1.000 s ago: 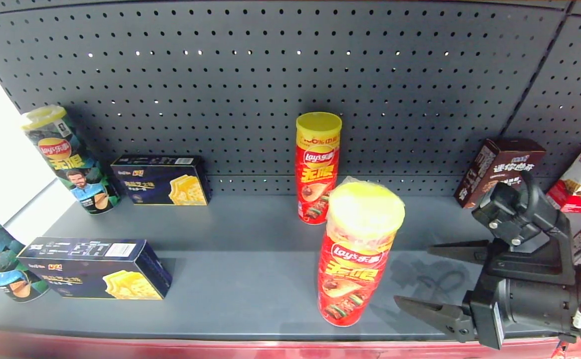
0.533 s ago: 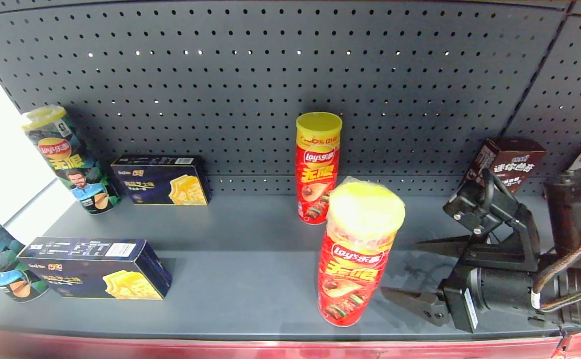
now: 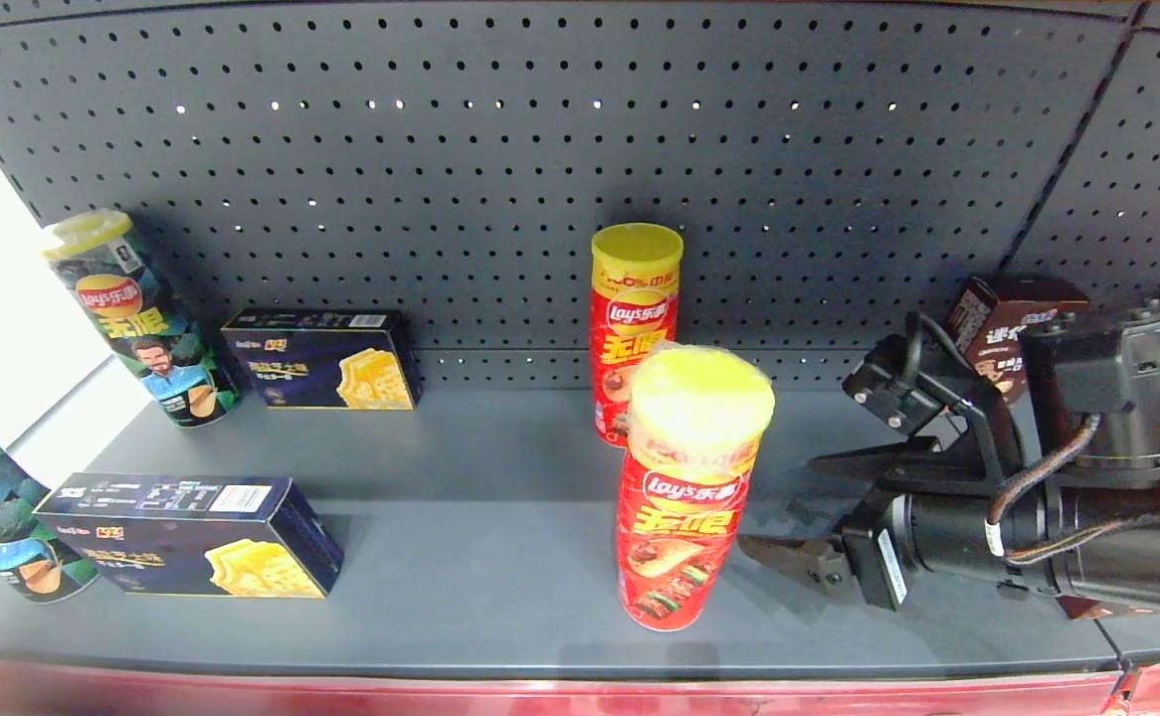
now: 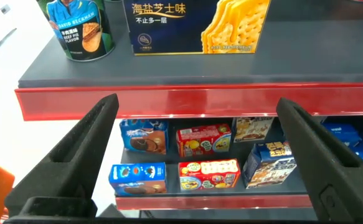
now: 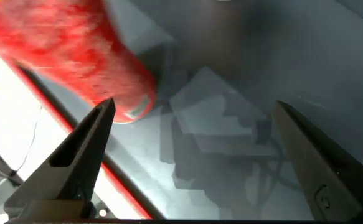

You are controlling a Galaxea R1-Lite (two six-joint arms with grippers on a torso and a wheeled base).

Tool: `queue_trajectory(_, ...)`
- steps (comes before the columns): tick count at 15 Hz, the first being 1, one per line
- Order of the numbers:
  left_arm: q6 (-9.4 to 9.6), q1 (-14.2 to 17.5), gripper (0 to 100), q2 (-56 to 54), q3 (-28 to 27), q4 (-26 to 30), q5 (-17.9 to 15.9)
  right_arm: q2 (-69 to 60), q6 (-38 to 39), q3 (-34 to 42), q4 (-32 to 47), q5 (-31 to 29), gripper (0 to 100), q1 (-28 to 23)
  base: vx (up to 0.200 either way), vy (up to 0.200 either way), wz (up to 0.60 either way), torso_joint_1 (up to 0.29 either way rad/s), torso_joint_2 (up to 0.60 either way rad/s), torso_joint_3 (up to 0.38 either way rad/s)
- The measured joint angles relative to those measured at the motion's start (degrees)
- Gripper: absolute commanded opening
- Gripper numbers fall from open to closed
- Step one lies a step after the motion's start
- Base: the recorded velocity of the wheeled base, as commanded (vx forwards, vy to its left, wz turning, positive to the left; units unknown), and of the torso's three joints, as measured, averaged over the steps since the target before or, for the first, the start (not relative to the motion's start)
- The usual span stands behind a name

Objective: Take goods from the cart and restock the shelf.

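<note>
A red chip can (image 3: 694, 492) with a yellow lid stands near the front of the grey shelf (image 3: 500, 477); it is a red blur (image 5: 75, 56) in the right wrist view. My right gripper (image 3: 779, 503) is open just to its right, low over the shelf, jaws facing the can. The nearer fingertip (image 3: 751, 546) is very close to the can's lower side; I cannot tell whether they touch. Both dark fingers of that right gripper (image 5: 193, 106) spread wide over the shelf. My left gripper (image 4: 197, 102) is open and holds nothing, below the shelf's red front edge (image 4: 200, 99).
A second red can (image 3: 636, 318) stands behind against the pegboard. Two green cans (image 3: 137, 318) and two blue cracker boxes (image 3: 192, 534) occupy the left side. A brown box (image 3: 1013, 308) sits at the right rear. Lower shelves hold several snack packs (image 4: 206, 174).
My right arm has slid left along the shelf toward the front red can. The can has shifted a little to the left.
</note>
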Motion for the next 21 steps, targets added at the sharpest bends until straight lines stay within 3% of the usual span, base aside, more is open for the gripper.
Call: queue_trajectory(21,0.00,0.0,100,0.0,0.0,0.0,0.0,3.6,-0.1,-4.0,-0.1,0.0,100,0.9,0.000,0.000,0.00,0.000,0.00,0.000)
